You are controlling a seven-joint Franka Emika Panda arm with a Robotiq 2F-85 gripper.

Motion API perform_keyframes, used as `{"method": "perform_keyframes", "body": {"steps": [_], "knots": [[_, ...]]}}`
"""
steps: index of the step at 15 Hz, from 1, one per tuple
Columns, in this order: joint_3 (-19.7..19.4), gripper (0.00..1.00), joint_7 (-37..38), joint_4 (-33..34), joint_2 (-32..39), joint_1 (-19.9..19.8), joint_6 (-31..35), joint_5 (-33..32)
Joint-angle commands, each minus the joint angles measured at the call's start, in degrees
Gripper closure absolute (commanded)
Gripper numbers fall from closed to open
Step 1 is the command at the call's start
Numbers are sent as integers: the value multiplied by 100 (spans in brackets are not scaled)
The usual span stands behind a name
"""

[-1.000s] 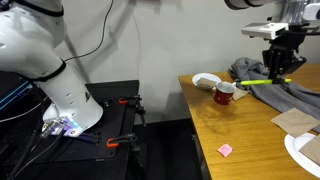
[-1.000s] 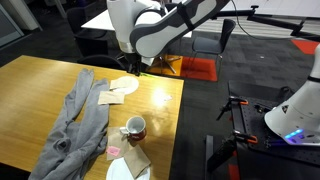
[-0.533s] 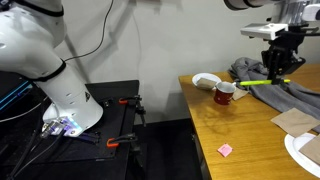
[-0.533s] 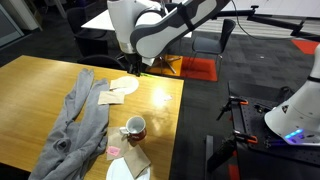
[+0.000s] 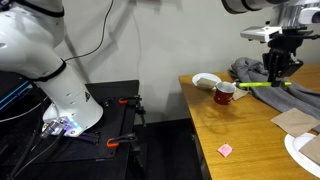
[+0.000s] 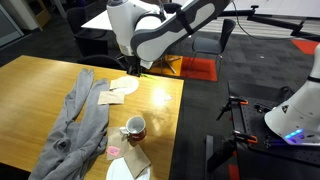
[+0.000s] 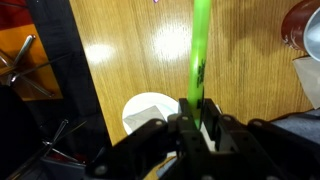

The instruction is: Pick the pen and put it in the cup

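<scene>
My gripper (image 7: 195, 118) is shut on the thin yellow-green pen (image 7: 199, 50), which sticks out ahead of the jaws. In an exterior view the pen (image 5: 262, 85) is held roughly level above the table, just right of the dark red mug (image 5: 225, 94), with the gripper (image 5: 277, 68) above it. The mug, with its white interior, stands upright on the wooden table (image 5: 215, 125). It also shows in the other exterior view (image 6: 133, 127) and at the top right edge of the wrist view (image 7: 302, 24). In that exterior view the gripper (image 6: 133, 68) hangs over the table's far edge.
A white shallow bowl (image 5: 207, 80) (image 6: 123, 87) (image 7: 150, 112) sits below the gripper. A grey cloth (image 5: 268, 72) (image 6: 75, 125) lies across the table. A pink sticky note (image 5: 226, 150), brown paper (image 5: 298, 120) and a white plate (image 5: 304, 150) lie nearby.
The gripper with the pen has stayed in place. The pen still lies roughly level. Nothing moved.
</scene>
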Motion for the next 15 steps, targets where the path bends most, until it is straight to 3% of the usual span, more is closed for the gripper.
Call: {"method": "perform_keyframes", "body": {"steps": [1,2,9,15], "knots": [[27,81,7,17,0,-23,-20,-18],[25,95,7,19,0,-21,-20,-19],[799,95,-1874,95,349,-528,1585,496],[2029,95,-4150,118,569,-1383,2098,1500]]}}
